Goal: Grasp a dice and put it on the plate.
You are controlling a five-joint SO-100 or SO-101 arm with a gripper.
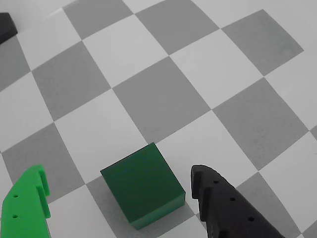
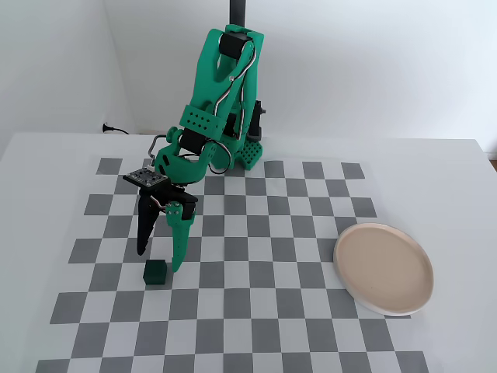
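Partly cropped end effector astride dice

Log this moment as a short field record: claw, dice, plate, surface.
claw: open, one finger each side of the dice, not touching it
dice: dark green cube, flat on the checkered mat, between the fingers
plate: beige, empty, at the mat's right edge in the fixed view, far from the dice
task stage: dice not yet gripped
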